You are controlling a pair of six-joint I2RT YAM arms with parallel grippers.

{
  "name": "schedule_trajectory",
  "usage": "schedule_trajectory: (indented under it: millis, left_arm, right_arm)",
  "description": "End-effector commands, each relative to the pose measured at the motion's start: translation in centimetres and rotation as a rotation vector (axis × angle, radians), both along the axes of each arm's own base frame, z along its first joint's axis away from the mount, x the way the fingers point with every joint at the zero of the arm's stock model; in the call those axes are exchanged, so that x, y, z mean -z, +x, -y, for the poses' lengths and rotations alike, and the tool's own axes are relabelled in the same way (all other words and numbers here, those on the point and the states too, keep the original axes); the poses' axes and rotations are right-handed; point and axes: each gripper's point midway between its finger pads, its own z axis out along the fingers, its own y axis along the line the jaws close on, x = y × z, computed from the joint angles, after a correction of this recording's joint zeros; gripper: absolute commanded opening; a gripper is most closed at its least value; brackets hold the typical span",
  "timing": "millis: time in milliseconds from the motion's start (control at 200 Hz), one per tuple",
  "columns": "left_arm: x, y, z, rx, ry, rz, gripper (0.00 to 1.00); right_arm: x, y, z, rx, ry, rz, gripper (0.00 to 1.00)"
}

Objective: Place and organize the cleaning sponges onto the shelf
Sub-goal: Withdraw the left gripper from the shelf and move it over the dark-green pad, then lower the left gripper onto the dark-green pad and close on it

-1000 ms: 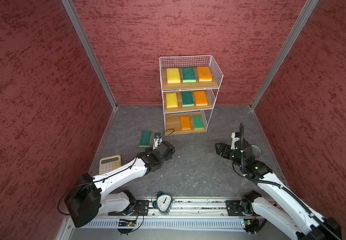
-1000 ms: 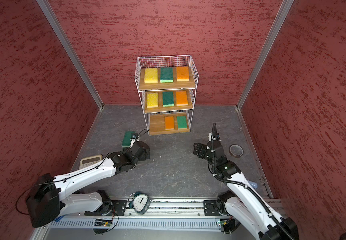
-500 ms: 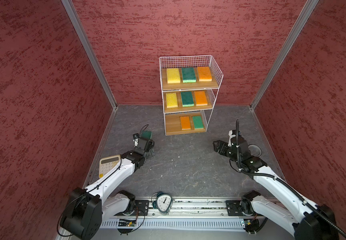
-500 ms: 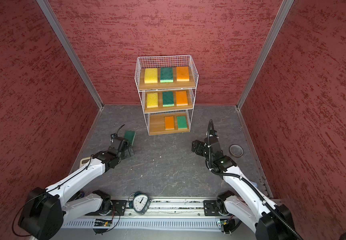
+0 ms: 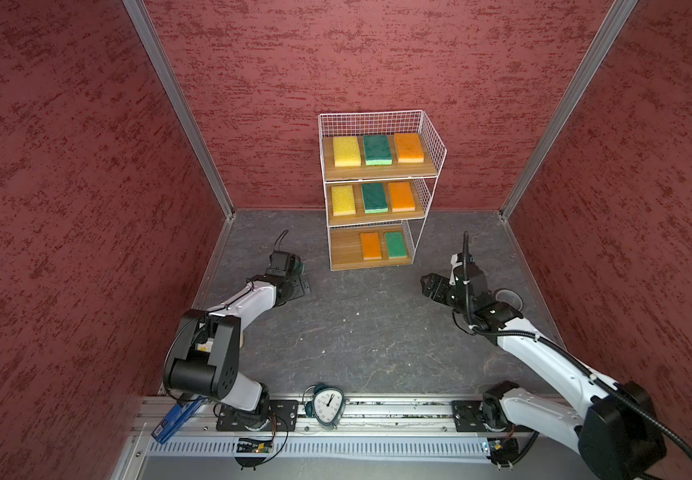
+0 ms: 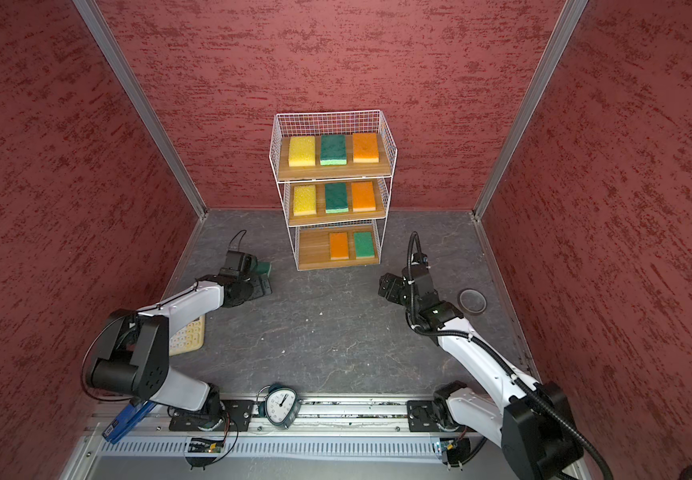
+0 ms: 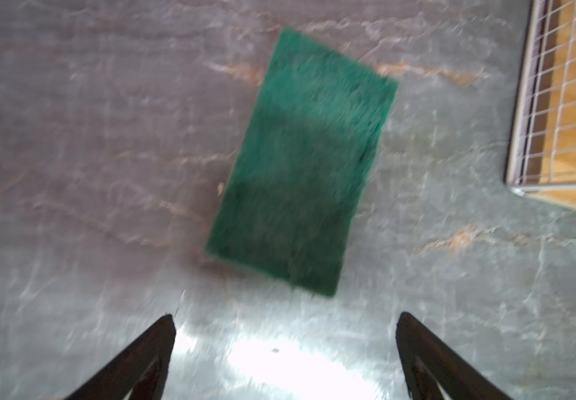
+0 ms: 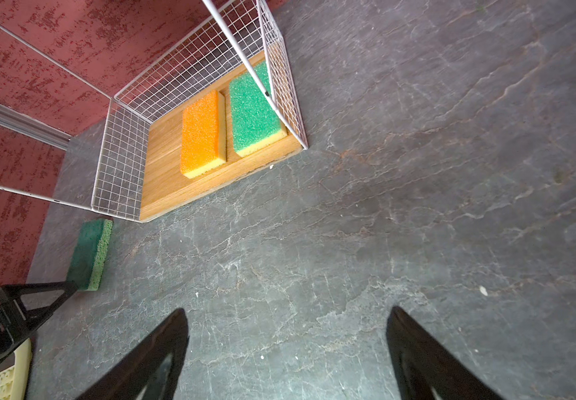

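The last green sponge (image 7: 300,166) lay flat on the dark floor (image 5: 356,324), just beside the shelf's (image 5: 433,137) bottom corner on the left arm's side. The other 8 sponges (image 5: 377,149) already sat on its boards, 3 on top, 3 in the middle and 2 at the bottom. The left gripper (image 7: 286,318) hung low just short of the sponge's near end, jaws spread wide and holding nothing. The right gripper (image 8: 288,311) was likewise wide open and empty, over bare floor before the shelf.

The likeliest fault was a poor grasp. The sponge lay skewed to the line between the jaws, so a straight descent would probably have caught only 1 corner and spun the foam or let it slip. The left wrist view was blurred, so the exact alignment could not be told.

Placement looked harder. The only free spot was the bare left part of the bottom board (image 5: 344,249), beside the orange sponge (image 5: 371,246). The wire side wall (image 7: 563,104) closed that tier toward the loose sponge, and the middle board (image 5: 373,217) sat low above it. Entry therefore seemed possible only from the front, and a high or sideways path risked snagging the grid or nudging the orange sponge.

A cream calculator (image 6: 188,338) lay partly under the left arm (image 6: 186,305). A clock (image 5: 327,407) stood on the front rail (image 5: 398,409), and a round ring (image 6: 472,300) lay near the right arm (image 6: 473,353). All 3 were well apart from the likely path.
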Motion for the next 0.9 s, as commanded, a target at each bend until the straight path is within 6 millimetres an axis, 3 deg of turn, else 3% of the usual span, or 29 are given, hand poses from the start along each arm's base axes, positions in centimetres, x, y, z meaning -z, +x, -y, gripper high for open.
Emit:
schedule_trajectory:
  millis: [0,276,476,701,897]
  left_arm:
    - [-0.5,1.9,0.5,0.032,-0.036,0.024,1.00]
    - [1.0,3.8,0.2,0.023,-0.073,-0.045,1.00]
    - [0.9,3.6,0.2,0.039,-0.066,-0.057,1.00]
    - [1.6,2.3,2.6,0.097,-0.092,-0.105,0.96]
    - [0.9,1.2,5.4,0.119,-0.106,-0.116,0.96]
  right_arm:
    - [-2.1,1.3,0.1,0.012,0.004,0.063,0.91]
    - [-1.9,1.7,0.1,0.013,-0.011,0.061,0.92]
    - [-1.9,1.9,0.1,0.011,-0.024,0.065,0.92]
    - [-1.8,2.1,-0.1,0.007,-0.016,0.066,0.92]
    - [-2.0,1.7,0.0,0.002,-0.014,0.072,0.92]
